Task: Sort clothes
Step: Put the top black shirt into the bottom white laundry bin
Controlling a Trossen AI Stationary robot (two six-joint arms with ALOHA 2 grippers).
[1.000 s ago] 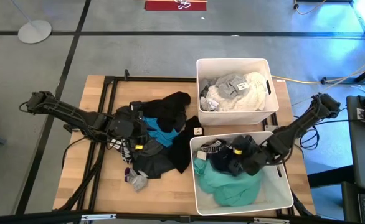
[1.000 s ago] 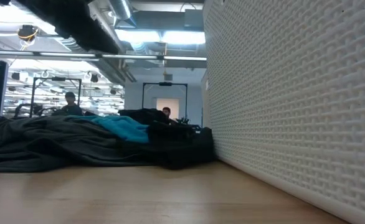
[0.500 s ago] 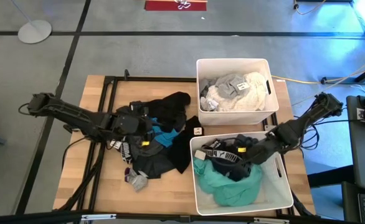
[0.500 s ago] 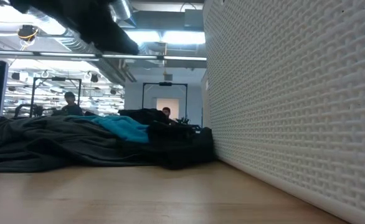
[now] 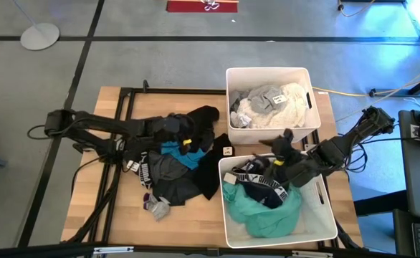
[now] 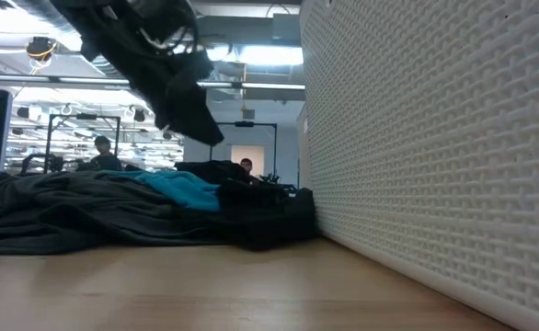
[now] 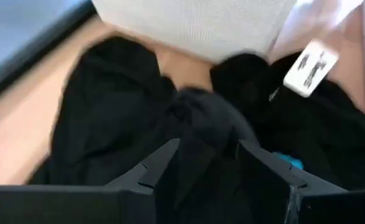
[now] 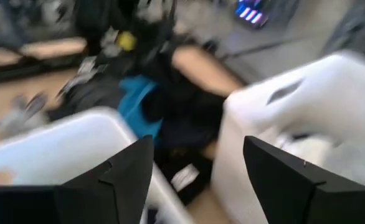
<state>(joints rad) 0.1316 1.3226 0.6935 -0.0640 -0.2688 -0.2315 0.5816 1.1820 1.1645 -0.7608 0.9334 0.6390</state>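
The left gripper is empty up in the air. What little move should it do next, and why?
Probably lower to the dark pile and grasp a garment. The left gripper is part open and empty above the pile, and the near bin already holds dark and teal clothes, while the far bin holds pale ones. The right gripper is open above the near bin.

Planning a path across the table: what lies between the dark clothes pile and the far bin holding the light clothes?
In the high view, bare wooden tabletop separates the pile from the far bin; a small white tag lies nearer the near bin.
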